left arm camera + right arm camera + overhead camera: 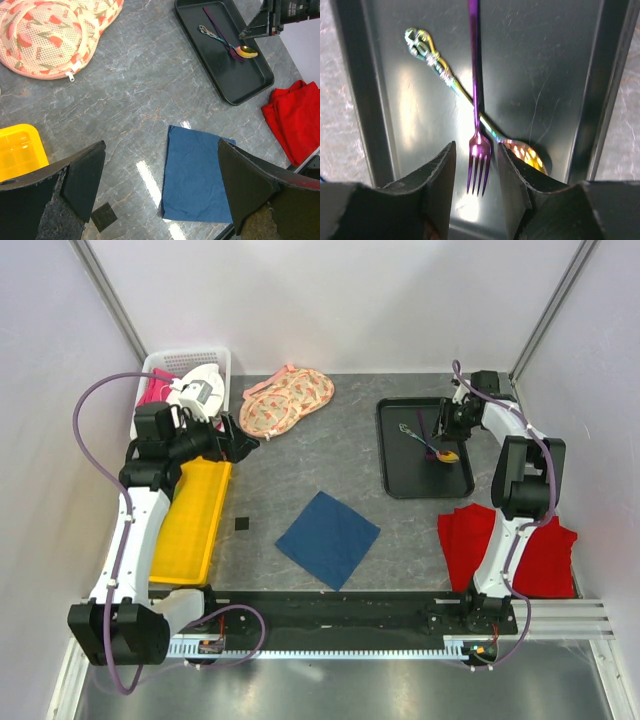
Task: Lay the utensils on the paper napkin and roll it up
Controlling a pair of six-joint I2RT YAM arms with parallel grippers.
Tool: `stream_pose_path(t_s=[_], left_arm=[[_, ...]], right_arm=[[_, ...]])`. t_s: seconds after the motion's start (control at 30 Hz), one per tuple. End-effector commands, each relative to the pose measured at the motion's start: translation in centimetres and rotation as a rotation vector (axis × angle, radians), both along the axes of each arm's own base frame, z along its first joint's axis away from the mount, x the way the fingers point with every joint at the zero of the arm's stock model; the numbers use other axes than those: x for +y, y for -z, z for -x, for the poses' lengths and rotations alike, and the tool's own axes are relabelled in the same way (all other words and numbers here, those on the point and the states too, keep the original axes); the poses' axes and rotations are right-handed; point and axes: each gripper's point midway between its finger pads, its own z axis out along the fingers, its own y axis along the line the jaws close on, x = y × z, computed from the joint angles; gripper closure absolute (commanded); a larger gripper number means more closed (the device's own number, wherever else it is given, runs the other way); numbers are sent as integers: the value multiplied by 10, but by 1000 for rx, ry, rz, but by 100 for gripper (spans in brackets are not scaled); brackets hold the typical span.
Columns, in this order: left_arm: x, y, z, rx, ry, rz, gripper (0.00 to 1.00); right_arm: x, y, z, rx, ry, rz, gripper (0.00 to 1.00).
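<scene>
As the right gripper (477, 175) hangs low in the black tray (555, 60), its jaws apart on either side of the tines of the purple fork (475, 75), the rainbow-tinted spoon (444, 76) lies crossed beneath the fork's stem, its bowl just beside one finger. Both pieces sit well apart from the paper napkin (328, 538), which lies flat with nothing on it at the middle of the table (330, 455). The likely trouble is that a slim fork lying flat on a slick tray may slide out of the closing pads or drag the crossed spoon along. A lift by the tines could also let the handle swing. The left gripper (161, 144), wide open and holding nothing, hovers high above the table near the mesh bag. No brand, label or writing can be read anywhere.
</scene>
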Motion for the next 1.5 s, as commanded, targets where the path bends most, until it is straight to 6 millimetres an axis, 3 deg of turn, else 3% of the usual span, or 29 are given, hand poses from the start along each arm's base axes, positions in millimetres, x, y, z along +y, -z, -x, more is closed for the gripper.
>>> stream_pose_path(t_s=[0.0,0.2,0.8,1.3,1.47], left_arm=[[-4,-2,-2,-6,16,32,0],[-3,2,-3,-2,13,23,0],[-3,21,-8,47,10,20,0],[-2,26,-12,56,9,16,0],[-1,19,-13,35,8,8,0]], right_arm=[[-2,4,-23,-22,30,-8,57],[-2,11,-38,-25,36,-7,62],[14,28,-66,-28,6,22,62],[-3,53,-63,12,-20,192,68],[-4,55,-64,18,-23,203,83]])
